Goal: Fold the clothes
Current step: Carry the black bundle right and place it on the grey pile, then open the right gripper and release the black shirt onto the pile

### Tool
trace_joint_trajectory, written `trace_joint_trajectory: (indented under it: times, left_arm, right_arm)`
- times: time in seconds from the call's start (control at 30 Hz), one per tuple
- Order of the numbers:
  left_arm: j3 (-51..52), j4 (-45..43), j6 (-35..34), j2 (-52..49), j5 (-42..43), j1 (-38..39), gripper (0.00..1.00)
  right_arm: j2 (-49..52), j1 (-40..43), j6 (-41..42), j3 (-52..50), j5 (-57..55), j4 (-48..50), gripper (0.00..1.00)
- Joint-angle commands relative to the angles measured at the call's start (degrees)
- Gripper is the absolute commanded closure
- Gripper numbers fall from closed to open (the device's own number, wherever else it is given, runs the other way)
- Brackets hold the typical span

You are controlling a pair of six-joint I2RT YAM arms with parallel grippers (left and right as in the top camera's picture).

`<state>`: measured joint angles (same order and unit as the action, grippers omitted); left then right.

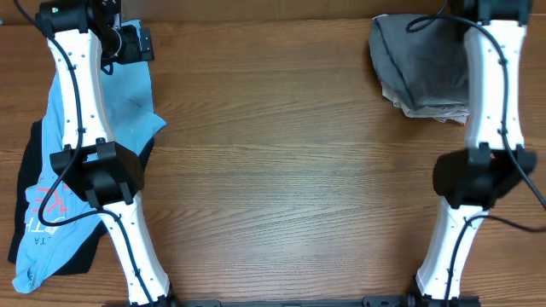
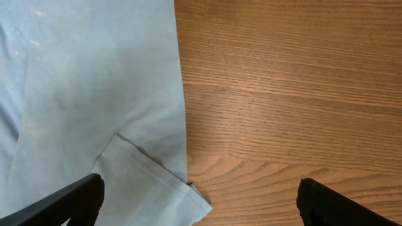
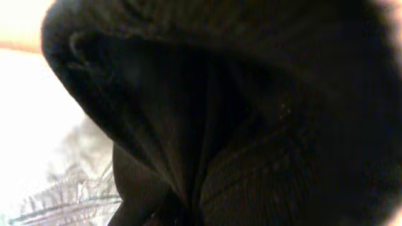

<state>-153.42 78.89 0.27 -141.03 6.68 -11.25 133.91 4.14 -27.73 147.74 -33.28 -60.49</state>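
Note:
A light blue t-shirt with red print lies along the table's left side. Its hemmed sleeve corner shows in the left wrist view. My left gripper hovers over the shirt's far end, open and empty, its fingers straddling the sleeve corner and bare wood. A dark grey garment lies bunched at the far right. My right arm reaches over it, its gripper hidden at the frame's top edge. The right wrist view is filled with dark fabric, and no fingers show.
A black garment lies under the blue shirt at the left edge. A white patterned cloth sticks out under the grey garment and also shows in the right wrist view. The table is brown wood.

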Motion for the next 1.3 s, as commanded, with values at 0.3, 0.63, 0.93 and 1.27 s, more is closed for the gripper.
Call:
trace_joint_trajectory:
  times: [0.3,0.63,0.93,1.27]
  left_arm:
    - [-0.9,-1.4,-0.7,0.1,0.8,0.0,0.00]
    - [-0.9,-1.4,-0.5,0.1,0.4,0.0,0.00]
    - [-0.9,-1.6,-0.5,0.1,0.4,0.0,0.00]
    - [-0.9,-0.8,-0.5,0.1,0.4,0.0,0.00]
  right_arm:
    - [5.4,-2.8,8.5,-4.5,11.7,0.1,0.37]
    - [-1.3,-5.0,18.4,5.5,31.1,-6.1,0.14]
    - [-3.3,1.5,25.3,5.9,31.1,-1.1,0.53]
    - [2.5,6.5,29.8,-4.0,41.1,-0.5,0.93]
